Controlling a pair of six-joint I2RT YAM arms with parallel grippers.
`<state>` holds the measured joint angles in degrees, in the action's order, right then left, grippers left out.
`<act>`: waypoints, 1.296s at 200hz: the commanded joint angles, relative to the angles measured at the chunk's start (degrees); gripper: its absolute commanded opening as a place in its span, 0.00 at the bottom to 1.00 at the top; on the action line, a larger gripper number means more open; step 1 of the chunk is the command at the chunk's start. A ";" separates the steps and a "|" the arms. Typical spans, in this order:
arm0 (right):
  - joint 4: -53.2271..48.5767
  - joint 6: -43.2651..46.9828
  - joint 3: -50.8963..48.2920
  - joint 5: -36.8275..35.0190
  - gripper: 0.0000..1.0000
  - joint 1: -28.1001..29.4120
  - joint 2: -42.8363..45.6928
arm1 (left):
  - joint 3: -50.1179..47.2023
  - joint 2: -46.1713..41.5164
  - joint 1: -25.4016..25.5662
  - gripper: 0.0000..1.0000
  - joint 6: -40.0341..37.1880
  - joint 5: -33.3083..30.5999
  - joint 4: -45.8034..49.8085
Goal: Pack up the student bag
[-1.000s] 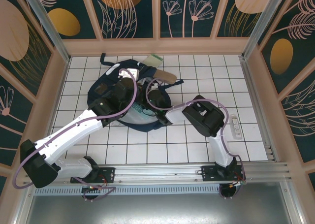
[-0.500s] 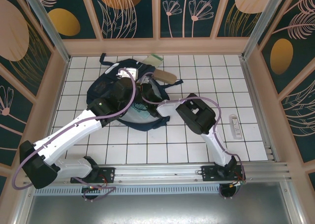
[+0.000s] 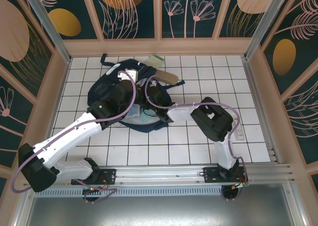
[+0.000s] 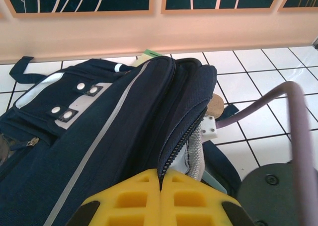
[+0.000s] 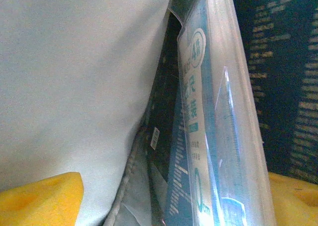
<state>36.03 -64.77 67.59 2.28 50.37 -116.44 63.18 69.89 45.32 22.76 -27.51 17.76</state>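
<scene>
Plausibly the ruler packet [image 5: 208, 136] snags on the wide-open right hand [image 5: 166, 201] inside the student bag [image 4: 99, 136] if the rim pinched by the left hand [image 4: 160, 196] sags.

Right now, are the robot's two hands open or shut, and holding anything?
Left gripper: shut, pinching the zip edge of the student bag.
Right gripper: open around a clear packet, not gripping it.
</scene>
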 commanded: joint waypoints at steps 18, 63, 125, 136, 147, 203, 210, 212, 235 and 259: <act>-8.60 6.99 1.65 -1.61 0.85 0.69 4.46 | 0.19 -2.34 0.24 0.00 0.88 -1.36 -4.40; -17.35 13.37 0.35 -6.11 0.87 0.70 8.67 | -0.16 -2.92 0.24 0.00 0.61 -1.70 -4.06; -21.61 17.04 -5.85 -8.74 0.90 0.67 15.24 | -0.85 -3.64 0.25 0.00 0.54 -2.58 -3.72; -21.78 18.41 -7.65 -10.20 0.91 0.65 17.23 | -1.27 -4.24 0.28 0.00 0.69 -3.13 -3.35; -22.54 19.61 -9.23 -12.43 0.92 0.44 19.60 | -1.88 -4.90 0.29 0.00 0.82 -3.75 -3.04; -23.11 26.33 -16.15 -15.75 0.93 -4.32 29.34 | -4.45 -8.29 0.25 0.00 2.67 -7.38 0.02; -22.63 27.42 -17.07 -14.86 0.93 -5.71 30.06 | -4.59 -8.81 0.25 0.00 2.89 -7.89 0.39; -22.42 27.77 -17.28 -14.46 0.93 -6.20 30.23 | -4.70 -8.91 0.22 0.00 2.90 -8.02 0.49; -20.60 32.63 -18.51 -7.39 0.93 -13.04 29.95 | -4.73 -9.96 0.22 0.00 3.23 -9.18 2.25; -20.45 40.92 -15.14 0.77 0.93 -18.63 25.65 | -4.98 -10.05 0.26 0.00 3.59 -8.68 2.59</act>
<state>14.17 -33.74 50.13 -5.21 35.90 -87.35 58.26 61.80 45.43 24.82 -32.60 21.56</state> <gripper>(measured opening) 0.930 0.061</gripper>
